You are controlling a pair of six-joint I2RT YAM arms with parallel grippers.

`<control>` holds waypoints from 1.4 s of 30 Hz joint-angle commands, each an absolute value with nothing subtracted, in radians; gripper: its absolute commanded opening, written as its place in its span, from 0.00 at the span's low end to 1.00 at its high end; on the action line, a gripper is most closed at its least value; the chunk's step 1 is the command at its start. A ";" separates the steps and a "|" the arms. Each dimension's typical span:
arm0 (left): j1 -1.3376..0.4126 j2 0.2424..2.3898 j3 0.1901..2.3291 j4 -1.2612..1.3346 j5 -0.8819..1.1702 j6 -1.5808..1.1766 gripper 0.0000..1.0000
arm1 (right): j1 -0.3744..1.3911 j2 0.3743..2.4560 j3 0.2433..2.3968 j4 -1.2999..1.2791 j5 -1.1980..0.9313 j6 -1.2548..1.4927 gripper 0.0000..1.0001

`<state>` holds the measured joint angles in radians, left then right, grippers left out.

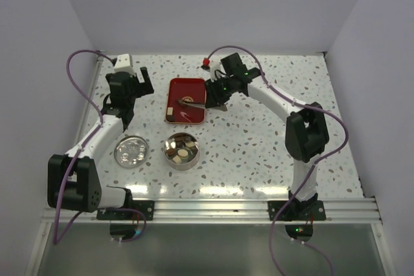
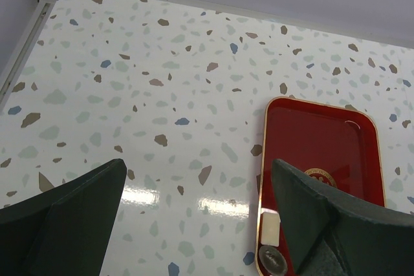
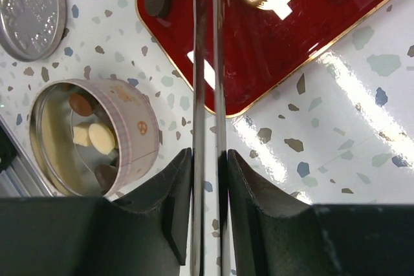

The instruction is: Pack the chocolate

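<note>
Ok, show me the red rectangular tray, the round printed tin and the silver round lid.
red rectangular tray [image 1: 187, 88]: top view, bare floor.
round printed tin [image 3: 136, 127]: right wrist, side wall.
silver round lid [image 1: 130, 152]: top view, centre.

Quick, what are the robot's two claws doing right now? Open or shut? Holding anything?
The left gripper: open, holding nothing.
The right gripper: closed on the metal tweezers.
</note>
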<state>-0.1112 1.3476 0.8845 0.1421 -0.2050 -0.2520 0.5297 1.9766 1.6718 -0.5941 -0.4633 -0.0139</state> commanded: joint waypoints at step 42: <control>-0.100 1.316 0.877 0.196 -0.196 -0.270 1.00 | 0.268 1.761 1.565 -0.431 -0.267 0.135 0.30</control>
